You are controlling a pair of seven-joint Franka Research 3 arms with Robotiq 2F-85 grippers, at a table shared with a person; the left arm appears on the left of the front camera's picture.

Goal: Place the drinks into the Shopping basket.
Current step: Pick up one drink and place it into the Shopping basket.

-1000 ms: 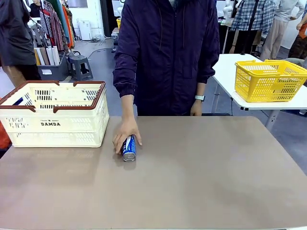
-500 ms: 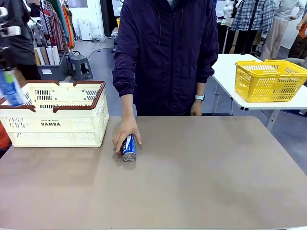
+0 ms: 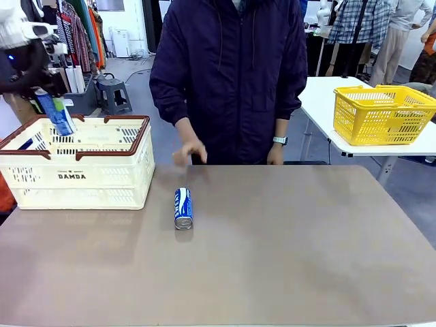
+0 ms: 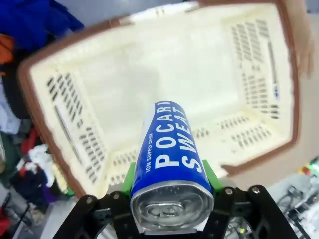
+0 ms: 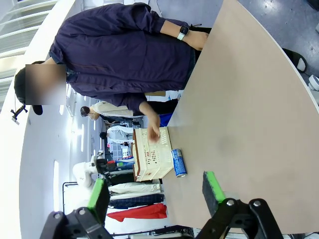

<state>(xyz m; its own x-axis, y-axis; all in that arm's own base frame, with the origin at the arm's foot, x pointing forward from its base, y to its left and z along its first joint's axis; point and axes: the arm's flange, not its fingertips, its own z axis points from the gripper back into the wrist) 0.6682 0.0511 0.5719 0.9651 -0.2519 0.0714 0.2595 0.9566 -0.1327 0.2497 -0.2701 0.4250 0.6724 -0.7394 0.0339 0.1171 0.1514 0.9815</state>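
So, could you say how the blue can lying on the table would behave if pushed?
Lying on its side on the table, the blue can would probably roll if nudged sideways. The left gripper clamps a matching can, so it's likely rigid enough to grip.

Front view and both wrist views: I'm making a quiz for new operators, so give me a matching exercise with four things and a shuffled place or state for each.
Things:
1. left gripper
2. loose can
3. right gripper
4. yellow basket

Places or states:
a. lying on its side on the table
b. standing on the white side table
c. open, holding nothing
d. shut on a POCARI SWEAT can above the Shopping basket

Pairs: 1-d, 2-a, 3-c, 4-b.
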